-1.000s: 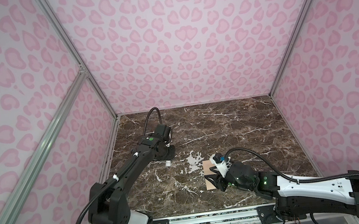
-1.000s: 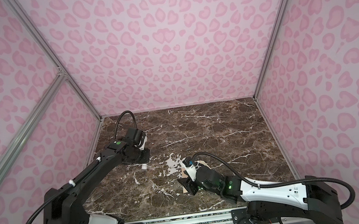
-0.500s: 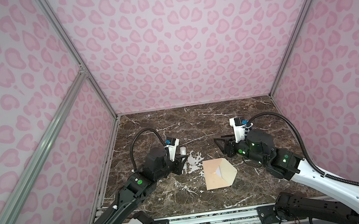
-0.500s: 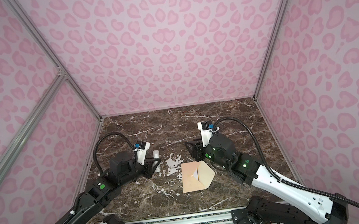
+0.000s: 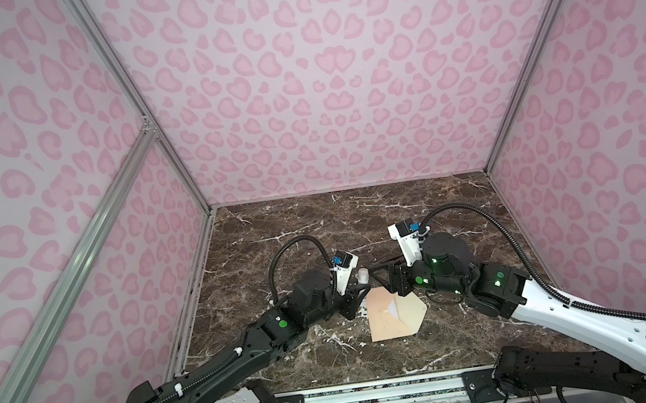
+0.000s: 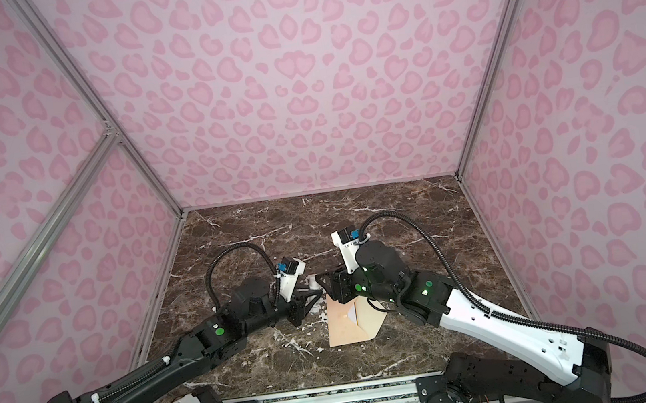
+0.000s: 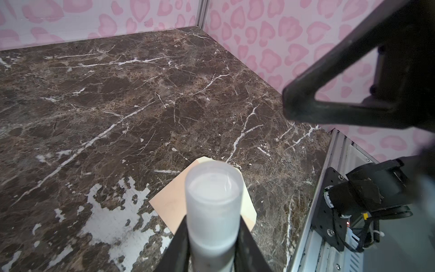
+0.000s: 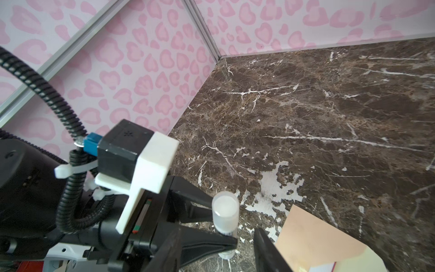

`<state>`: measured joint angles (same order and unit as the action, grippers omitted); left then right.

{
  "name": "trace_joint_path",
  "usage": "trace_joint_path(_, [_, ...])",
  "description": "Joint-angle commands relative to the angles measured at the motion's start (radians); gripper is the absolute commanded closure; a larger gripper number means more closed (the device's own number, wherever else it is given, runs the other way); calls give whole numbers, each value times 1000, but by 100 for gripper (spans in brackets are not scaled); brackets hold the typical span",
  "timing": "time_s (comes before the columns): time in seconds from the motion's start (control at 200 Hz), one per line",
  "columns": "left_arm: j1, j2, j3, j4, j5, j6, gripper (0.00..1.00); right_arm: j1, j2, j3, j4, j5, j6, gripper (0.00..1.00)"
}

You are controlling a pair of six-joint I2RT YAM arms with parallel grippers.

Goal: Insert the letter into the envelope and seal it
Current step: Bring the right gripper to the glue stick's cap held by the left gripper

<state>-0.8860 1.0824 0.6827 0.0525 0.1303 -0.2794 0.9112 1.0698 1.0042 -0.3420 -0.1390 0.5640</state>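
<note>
The left jaws are clamped on a white tube (image 7: 213, 200), held upright just beside the far left corner of the envelope (image 5: 385, 316); the right jaws stand apart with nothing between them, over the envelope's far edge. The envelope lies flat on the table (image 5: 356, 215) between the 2 arms, its flap open and pointing right. The letter (image 8: 321, 268) sits inside it, only a white sliver with a red edge showing at the mouth.
</note>
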Motion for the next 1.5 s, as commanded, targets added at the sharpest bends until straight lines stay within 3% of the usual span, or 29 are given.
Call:
trace_joint_path(0.0, [-8,14,18,74,-3,16,70,5,15,11,-49,13,-8,47])
trace_joint_path(0.51, [-37,53,40,85,17,28,70,5,81,31,-50,31,17,49])
trace_joint_path(0.74, [-43,57,34,99,16,33,71,-14,93,23,-30,35,41,57])
trace_joint_path(0.965, [-45,57,28,100,11,37,72,-26,88,10,-4,26,55,73])
trace_joint_path(1.495, [-47,96,46,45,-8,52,76,-34,93,36,-16,26,59,87])
